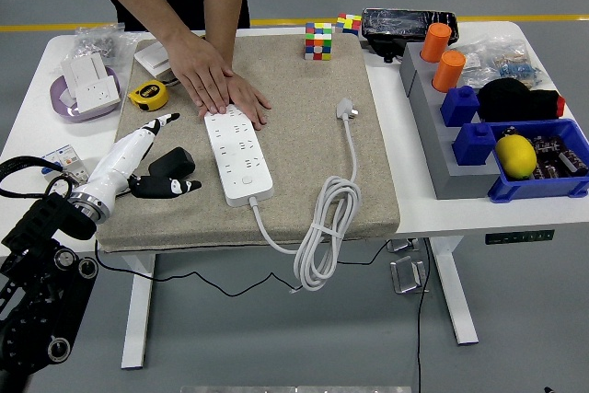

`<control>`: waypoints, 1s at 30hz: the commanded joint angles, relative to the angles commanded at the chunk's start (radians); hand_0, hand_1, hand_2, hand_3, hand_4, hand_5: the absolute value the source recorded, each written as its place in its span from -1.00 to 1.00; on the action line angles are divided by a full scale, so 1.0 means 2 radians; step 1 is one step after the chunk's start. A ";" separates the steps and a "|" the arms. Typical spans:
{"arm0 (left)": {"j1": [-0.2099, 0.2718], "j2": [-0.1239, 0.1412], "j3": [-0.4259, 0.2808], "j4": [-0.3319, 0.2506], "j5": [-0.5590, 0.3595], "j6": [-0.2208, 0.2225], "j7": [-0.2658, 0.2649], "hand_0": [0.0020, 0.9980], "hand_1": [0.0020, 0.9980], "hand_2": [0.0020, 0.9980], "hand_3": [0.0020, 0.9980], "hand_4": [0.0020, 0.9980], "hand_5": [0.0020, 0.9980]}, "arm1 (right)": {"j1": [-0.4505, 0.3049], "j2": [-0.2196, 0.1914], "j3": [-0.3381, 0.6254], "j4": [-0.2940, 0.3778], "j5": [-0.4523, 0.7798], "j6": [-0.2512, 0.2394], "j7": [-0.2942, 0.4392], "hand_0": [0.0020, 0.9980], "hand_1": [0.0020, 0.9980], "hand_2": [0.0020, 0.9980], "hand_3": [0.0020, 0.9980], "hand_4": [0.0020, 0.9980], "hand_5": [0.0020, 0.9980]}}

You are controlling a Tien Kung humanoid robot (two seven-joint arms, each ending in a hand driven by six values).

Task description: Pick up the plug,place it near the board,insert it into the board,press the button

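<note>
- Lying lengthwise on the beige mat [304, 117]: white power board [237, 154], its cable [324, 227] running off the near end and looping over the mat's front edge.
- Resting on the mat to the right of the board, apart from it: white plug [345, 109], with the cable trailing toward the near edge.
- Pressing down on the board's far end: both of the person's hands [216, 80], laid one over the other, palms flat.
- Reaching in from the lower left: left hand [156, 167], white forearm, black fingers loosely spread and clamped on nothing, hovering over the mat's left part beside the board, right at the black plug, which sits between them.
- Sitting beyond the left hand: yellow tape measure [147, 95].
- Standing at the mat's far edge: Rubik's cube [318, 41].
- Lying in the blue bin [561, 186] at right: lemon [515, 155].
</note>
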 joint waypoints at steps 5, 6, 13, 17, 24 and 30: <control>-0.016 0.000 0.003 0.034 0.000 -0.004 0.000 1.00 1.00 1.00 1.00 1.00 -0.54 | 0.001 0.000 0.002 0.000 0.000 0.000 0.000 0.58 0.47 0.47 0.52 1.00 0.88; -0.019 0.000 0.003 0.039 0.000 -0.003 0.000 1.00 1.00 1.00 1.00 1.00 -0.54 | 0.001 0.000 0.002 0.000 0.000 0.000 0.000 0.58 0.47 0.47 0.52 1.00 0.88; -0.045 0.002 -0.005 0.102 0.000 0.012 -0.006 1.00 1.00 1.00 1.00 1.00 -0.49 | 0.002 -0.001 0.003 0.000 0.000 0.000 0.000 0.58 0.47 0.47 0.52 1.00 0.88; -0.052 0.002 -0.009 0.120 0.000 0.021 -0.007 0.99 0.98 0.90 0.88 1.00 -0.42 | 0.003 -0.002 0.005 0.001 0.000 0.000 0.000 0.58 0.46 0.47 0.52 1.00 0.88; -0.060 0.002 -0.016 0.142 0.000 0.019 -0.010 0.89 0.87 0.78 0.71 1.00 -0.40 | 0.003 -0.002 0.004 0.000 0.001 0.002 0.002 0.58 0.46 0.47 0.52 1.00 0.88; -0.068 0.001 -0.021 0.159 0.000 0.029 -0.013 0.66 0.49 0.44 0.51 1.00 -0.42 | 0.004 -0.003 0.004 0.000 0.002 0.002 0.003 0.58 0.46 0.47 0.52 1.00 0.88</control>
